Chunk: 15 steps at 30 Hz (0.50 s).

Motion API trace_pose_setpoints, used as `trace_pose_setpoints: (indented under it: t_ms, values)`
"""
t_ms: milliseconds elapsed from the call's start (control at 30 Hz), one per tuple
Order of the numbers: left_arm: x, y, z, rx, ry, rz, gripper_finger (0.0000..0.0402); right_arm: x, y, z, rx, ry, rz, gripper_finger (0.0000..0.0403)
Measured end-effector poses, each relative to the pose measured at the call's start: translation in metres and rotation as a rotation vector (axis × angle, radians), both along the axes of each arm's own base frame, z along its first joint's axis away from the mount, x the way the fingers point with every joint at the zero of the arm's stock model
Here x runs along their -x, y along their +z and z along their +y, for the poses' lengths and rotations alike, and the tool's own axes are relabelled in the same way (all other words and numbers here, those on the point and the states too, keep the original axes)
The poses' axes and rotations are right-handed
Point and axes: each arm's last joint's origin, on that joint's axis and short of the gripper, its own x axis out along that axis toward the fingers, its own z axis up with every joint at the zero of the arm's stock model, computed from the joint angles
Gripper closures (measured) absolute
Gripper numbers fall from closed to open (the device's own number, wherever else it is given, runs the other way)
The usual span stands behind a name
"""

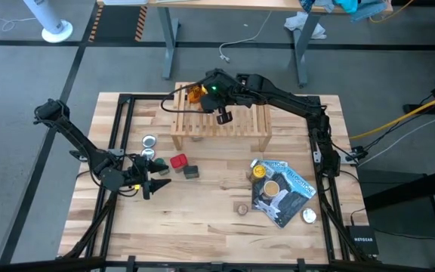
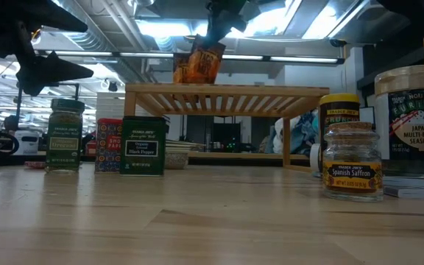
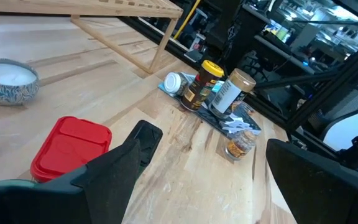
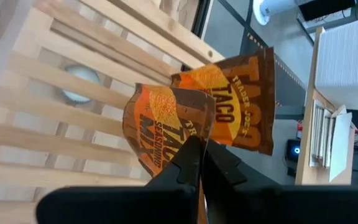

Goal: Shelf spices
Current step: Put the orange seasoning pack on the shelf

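At the table's left, the left gripper (image 1: 155,186) hovers with its fingers spread and empty, just beside the red tin (image 1: 178,160) and the dark square tin (image 1: 192,171), which stand on the tabletop in front of the shelf (image 1: 221,125). Over the shelf's back left corner the right gripper (image 4: 199,163) has its fingers pressed together, pinching two orange taco seasoning packets (image 4: 194,121) above the slats. Farther right, jars (image 1: 271,186) rest on a blue-and-black magazine (image 1: 287,198).
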Motion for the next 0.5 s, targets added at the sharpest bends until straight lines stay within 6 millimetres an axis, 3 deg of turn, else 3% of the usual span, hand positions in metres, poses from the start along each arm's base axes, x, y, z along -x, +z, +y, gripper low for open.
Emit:
trace_pose_setpoints:
  t_ms: [500]
  values:
    - [0.0000, -0.0001, 0.0000, -0.001, 0.000, 0.001, 0.0061, -0.0052, 0.0049, -0.0012, 0.014, 0.005, -0.074, 0.0388]
